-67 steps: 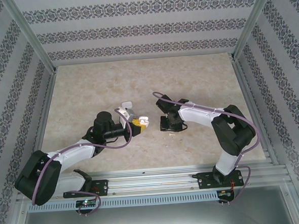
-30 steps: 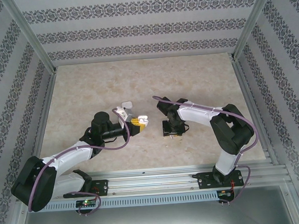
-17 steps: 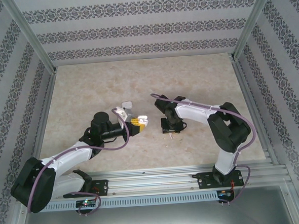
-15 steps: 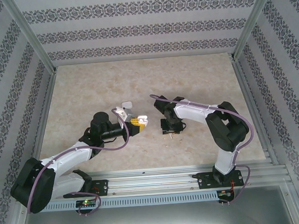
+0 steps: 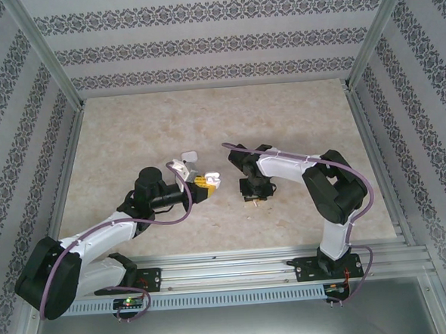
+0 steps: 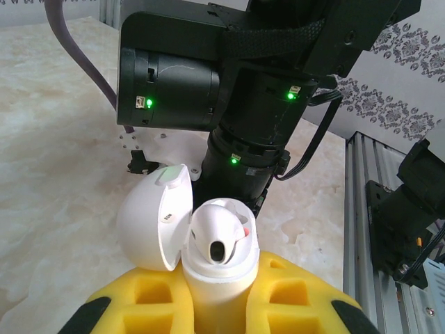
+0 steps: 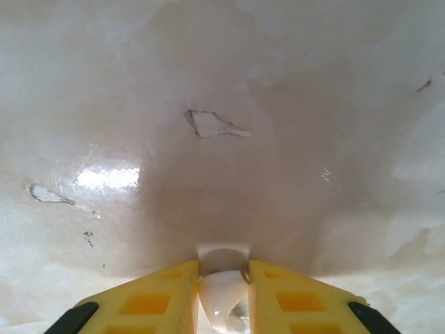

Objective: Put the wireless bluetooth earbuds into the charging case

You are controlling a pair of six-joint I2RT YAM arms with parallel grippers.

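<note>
My left gripper [image 6: 219,306] is shut on the white charging case [image 6: 217,282], which stands upright between the yellow fingers. Its lid [image 6: 149,223] is swung open to the left, and one earbud [image 6: 217,236] sits inside. From above, that case [image 5: 211,180] is held near the table's middle. To its right, my right gripper [image 5: 250,199] points down close to the table. In the right wrist view its yellow fingers [image 7: 160,296] are pressed against both sides of a small white earbud [image 7: 221,296], just above the marble surface.
A second white case [image 5: 190,157] lies just behind the left gripper. The marble tabletop [image 7: 215,125] has a few scuff marks. Patterned walls and metal posts [image 5: 50,71] close in three sides, and a metal rail [image 5: 229,269] runs along the near edge.
The right gripper has narrowed onto the earbud and its arm has shifted slightly left. The left arm holds the open case in the same place.
</note>
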